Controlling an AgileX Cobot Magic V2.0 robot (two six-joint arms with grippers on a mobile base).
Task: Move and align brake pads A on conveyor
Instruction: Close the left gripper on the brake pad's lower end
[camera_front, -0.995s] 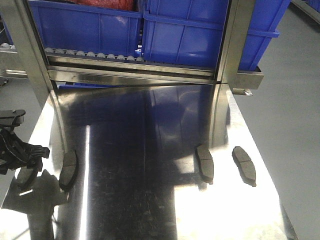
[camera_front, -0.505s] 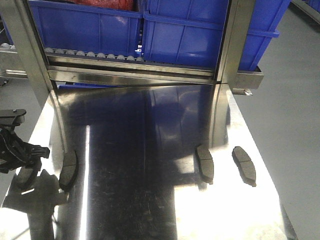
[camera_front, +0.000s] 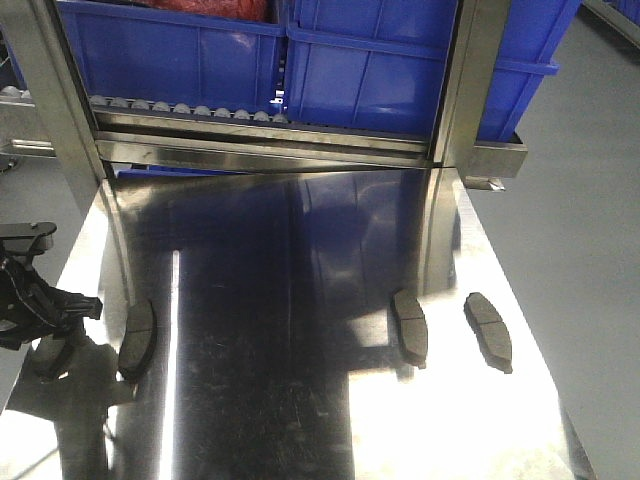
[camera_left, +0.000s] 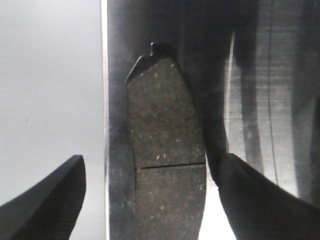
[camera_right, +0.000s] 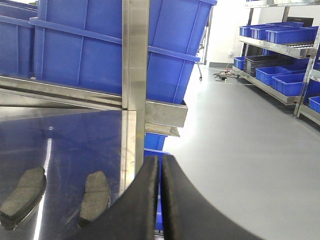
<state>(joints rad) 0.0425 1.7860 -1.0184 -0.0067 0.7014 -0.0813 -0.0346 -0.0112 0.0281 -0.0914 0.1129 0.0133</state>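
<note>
Stainless table (camera_front: 300, 400) carried every brake pad (camera_front: 409, 328) I could see; a roller conveyor was in view. Over the last second my left gripper (camera_left: 150, 167) had only crept a touch toward 4 o'clock, fingers (camera_left: 45, 200) spread wide astride the edge pad (camera_left: 165, 150) at the table's 9 o'clock side. I judged the grasp still pending. My right gripper (camera_right: 161, 200) had its fingers pressed together, empty.

Bare steel table (camera_front: 290, 400) separates a left pad (camera_front: 137, 338) from 2 right pads (camera_front: 410, 328); blue bins (camera_front: 370, 80) block the back.
</note>
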